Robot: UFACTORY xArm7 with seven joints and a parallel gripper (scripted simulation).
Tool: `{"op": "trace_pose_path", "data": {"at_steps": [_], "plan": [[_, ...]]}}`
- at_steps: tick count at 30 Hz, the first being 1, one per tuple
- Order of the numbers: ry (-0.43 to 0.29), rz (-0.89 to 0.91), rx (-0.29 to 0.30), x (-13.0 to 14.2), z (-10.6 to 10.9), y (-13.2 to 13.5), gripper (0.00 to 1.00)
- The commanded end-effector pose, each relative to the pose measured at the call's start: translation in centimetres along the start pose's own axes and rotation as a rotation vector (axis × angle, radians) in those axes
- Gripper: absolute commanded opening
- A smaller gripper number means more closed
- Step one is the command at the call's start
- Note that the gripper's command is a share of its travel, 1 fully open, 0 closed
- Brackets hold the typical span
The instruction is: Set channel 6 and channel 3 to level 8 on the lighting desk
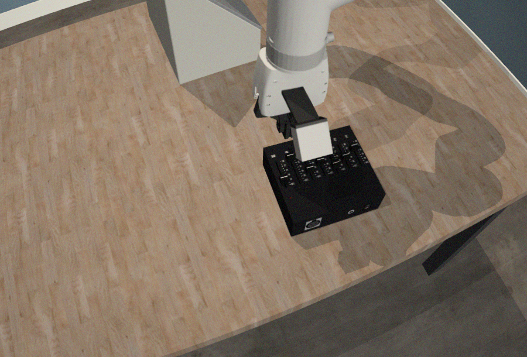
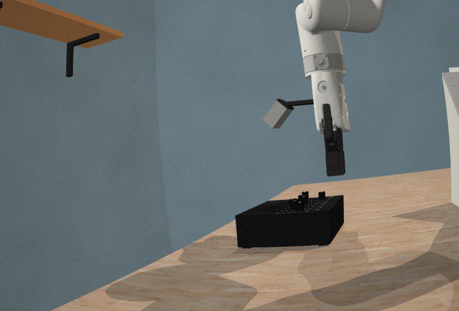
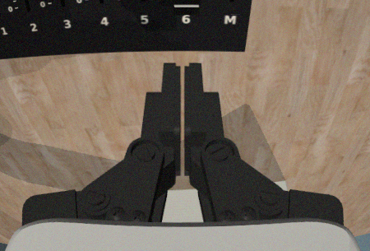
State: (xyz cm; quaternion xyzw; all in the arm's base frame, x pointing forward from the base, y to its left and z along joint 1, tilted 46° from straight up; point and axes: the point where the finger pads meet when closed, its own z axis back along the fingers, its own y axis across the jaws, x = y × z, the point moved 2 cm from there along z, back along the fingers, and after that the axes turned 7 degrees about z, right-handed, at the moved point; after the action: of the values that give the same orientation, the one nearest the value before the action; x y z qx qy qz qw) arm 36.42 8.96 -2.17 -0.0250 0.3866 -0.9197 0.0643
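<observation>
The black lighting desk (image 1: 336, 193) (image 2: 289, 222) (image 3: 164, 39) stands on its feet on the wooden table. In the wrist view the channels read 1 to 6 and M. The channel 6 fader (image 3: 186, 6) has its cap line at the bottom of its scale, by the 0 mark. My gripper (image 3: 182, 87) (image 2: 334, 168) (image 1: 285, 129) is shut and empty. It hangs well above the table, just off the desk's edge at the 0 end of the scales, in line with channel 6.
The robot's grey base block (image 1: 204, 25) stands behind the desk. The wrist camera box (image 1: 312, 137) (image 2: 277, 114) hides part of the faders in the top view. The table's straight edge (image 1: 489, 42) runs to the right. A wall shelf (image 2: 55, 22) is far off.
</observation>
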Motion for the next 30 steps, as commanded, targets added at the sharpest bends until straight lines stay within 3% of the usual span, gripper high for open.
{"op": "trace_pose_path", "data": {"at_steps": [1, 30], "plan": [[0.006, 0.002, 0.000, -0.10, 0.14, 0.12, 0.00], [0.006, 0.002, 0.000, -0.10, -0.43, 0.14, 0.00]]}}
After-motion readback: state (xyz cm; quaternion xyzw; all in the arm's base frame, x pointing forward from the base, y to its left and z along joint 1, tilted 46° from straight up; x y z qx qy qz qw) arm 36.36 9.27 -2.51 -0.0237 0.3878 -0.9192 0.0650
